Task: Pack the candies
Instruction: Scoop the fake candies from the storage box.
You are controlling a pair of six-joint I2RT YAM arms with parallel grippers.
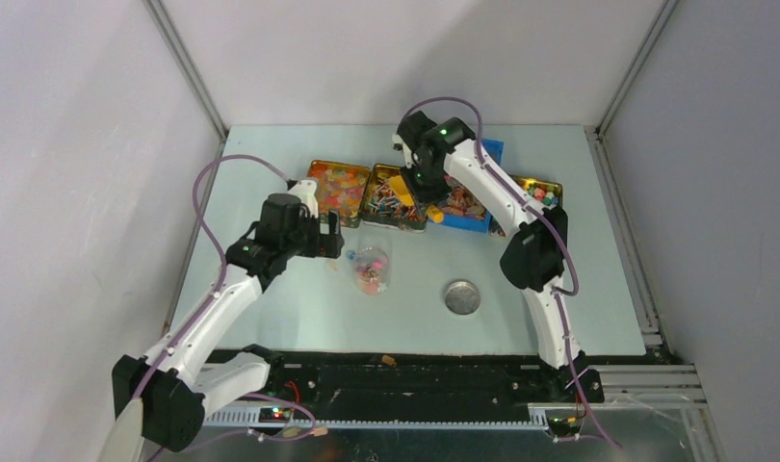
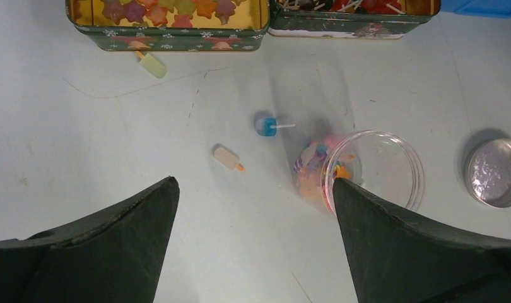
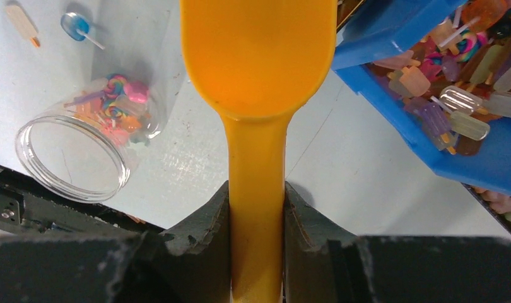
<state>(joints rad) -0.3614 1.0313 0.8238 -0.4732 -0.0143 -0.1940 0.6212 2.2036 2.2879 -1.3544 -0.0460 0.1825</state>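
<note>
Jar: you will find the clear jar standing open on the table, in front of the row of containers. A small heap of candies lies in its bottom.
Star tin: the leftmost tin holds orange, red and yellow star-shaped gummies.
Lollipop tin: the tin just to its right holds white-stick lollipops.
Blue tray: the blue tray holds pastel ice-lolly pieces, translucent jellies and a swirl lollipop.
Right-hand tin: a further tin at the row's right end holds mixed sweets; the right arm hides part of it.
Silver lid: the round lid lies flat on the table, to the right of the jar and apart from it.
Loose candies: a blue lollipop and a cream ice-lolly piece lie left of the jar. A green ice-lolly piece lies against the star tin.
Candy appearance: tiny, multicoloured, far smaller than the scoop.
Left gripper: the left gripper is spread wide above the table and grips nothing. Its right fingertip overlaps the jar rim in the wrist view, but they do not touch.
Right gripper: the right gripper pinches the handle of the orange scoop, whose bowl is over the lollipop tin.
</note>
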